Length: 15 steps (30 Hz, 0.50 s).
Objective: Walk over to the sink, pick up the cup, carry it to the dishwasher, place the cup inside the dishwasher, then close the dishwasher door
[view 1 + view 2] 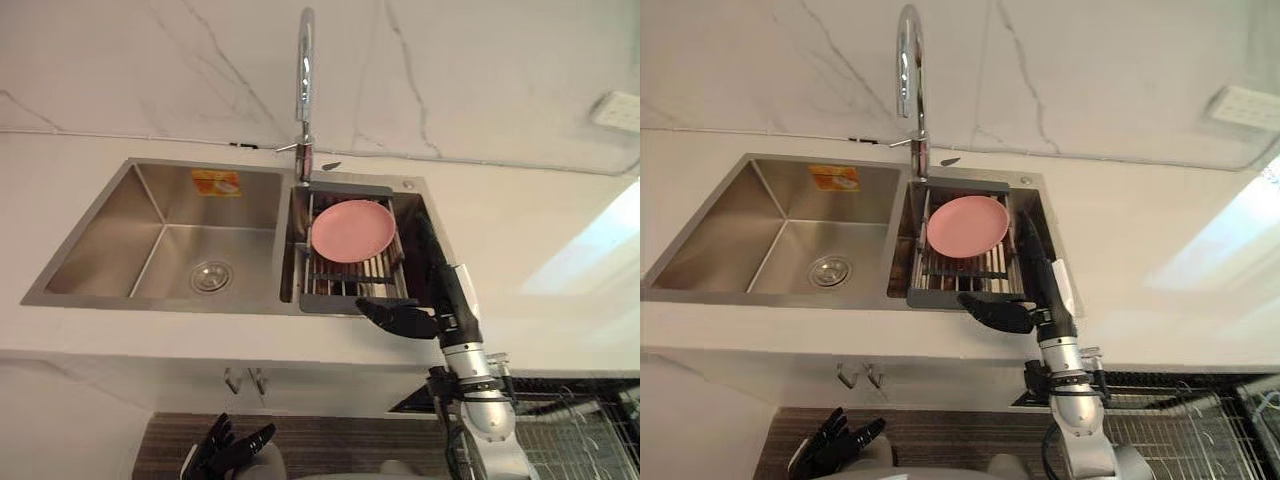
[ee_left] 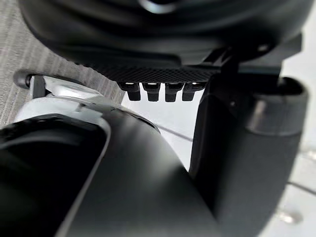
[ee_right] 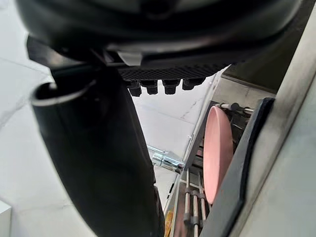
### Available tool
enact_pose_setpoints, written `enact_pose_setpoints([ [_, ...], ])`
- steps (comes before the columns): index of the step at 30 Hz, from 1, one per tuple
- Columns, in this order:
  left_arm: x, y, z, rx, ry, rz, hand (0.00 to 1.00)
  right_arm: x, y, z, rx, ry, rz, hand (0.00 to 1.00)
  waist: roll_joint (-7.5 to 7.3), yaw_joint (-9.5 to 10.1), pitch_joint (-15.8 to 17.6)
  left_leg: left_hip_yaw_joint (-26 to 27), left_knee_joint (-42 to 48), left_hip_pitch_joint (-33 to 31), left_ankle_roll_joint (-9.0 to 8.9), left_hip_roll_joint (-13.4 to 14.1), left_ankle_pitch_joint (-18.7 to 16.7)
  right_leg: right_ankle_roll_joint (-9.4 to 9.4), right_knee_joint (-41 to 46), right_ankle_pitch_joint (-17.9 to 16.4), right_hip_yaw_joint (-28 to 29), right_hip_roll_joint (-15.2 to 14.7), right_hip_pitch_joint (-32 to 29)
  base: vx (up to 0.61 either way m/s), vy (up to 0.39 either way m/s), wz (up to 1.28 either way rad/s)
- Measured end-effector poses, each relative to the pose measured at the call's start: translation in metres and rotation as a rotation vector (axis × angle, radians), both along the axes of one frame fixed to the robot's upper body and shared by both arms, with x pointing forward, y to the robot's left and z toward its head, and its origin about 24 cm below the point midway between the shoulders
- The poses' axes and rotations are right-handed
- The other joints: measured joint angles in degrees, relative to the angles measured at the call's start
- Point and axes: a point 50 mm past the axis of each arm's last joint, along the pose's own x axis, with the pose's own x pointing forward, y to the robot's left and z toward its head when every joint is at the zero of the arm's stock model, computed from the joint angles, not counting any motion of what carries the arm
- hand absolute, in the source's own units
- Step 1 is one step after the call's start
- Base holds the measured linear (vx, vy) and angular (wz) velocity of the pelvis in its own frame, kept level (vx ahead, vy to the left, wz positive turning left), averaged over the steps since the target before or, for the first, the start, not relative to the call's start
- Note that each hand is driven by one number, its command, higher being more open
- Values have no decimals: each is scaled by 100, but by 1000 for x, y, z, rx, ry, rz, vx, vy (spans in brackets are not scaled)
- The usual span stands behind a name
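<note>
My right hand (image 1: 402, 318) hovers at the front right corner of the sink's right basin (image 1: 410, 205). Its dark thumb points left over the front edge of the dish rack (image 1: 350, 285), and another dark part of it stretches back along the rack's right side. The right wrist view shows its fingertips (image 3: 165, 86) in a straight row beside the thumb (image 3: 94, 163), with nothing between them. A pink plate (image 1: 352, 230) lies on the rack, also seen edge-on as the pink plate (image 3: 217, 153). My left hand (image 1: 232, 447) hangs low before the cabinet with relaxed fingers, holding nothing.
The steel left basin (image 1: 165, 250) has a drain (image 1: 210, 276) and an orange sticker. A tall faucet (image 1: 305, 90) stands at the back between the basins. White counter (image 1: 520, 250) surrounds the sink. A wire dishwasher rack (image 1: 585, 440) sits low on the right.
</note>
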Motion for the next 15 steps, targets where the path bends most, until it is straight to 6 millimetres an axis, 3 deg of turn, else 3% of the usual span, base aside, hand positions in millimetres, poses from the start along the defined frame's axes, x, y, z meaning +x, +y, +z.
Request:
enact_pose_setpoints([
  [4, -4, 1, 0, 18, 18, -46, 100, 0, -8, 0, 11, 8, -51, 100, -34, 63, -76, 35, -952, 530, -80, -245, 394, -4, -330, 199, 6, -113, 257, 153, -7, 16],
  [8, -11, 0, -2, 19, 42, -55, 100, -1, -10, -2, 29, 16, -96, 100, -31, 43, -217, 263, -1798, 988, -196, -232, 761, -24, -432, 293, 174, -49, 232, 62, -53, -23],
  [10, -14, -2, -3, 23, 60, -82, 100, -4, -12, -7, 56, 34, -123, 100, -10, -66, -273, 346, -2260, 1171, -254, -231, 992, -58, -444, 316, 243, 4, 156, 11, -58, -18],
  [15, -15, -2, -3, 26, 69, -108, 100, -11, -15, -21, 68, 96, -152, 100, 20, -159, -290, 504, -2662, 1407, -319, -136, 1208, -126, -498, 413, 359, 143, 120, -23, -31, -19],
])
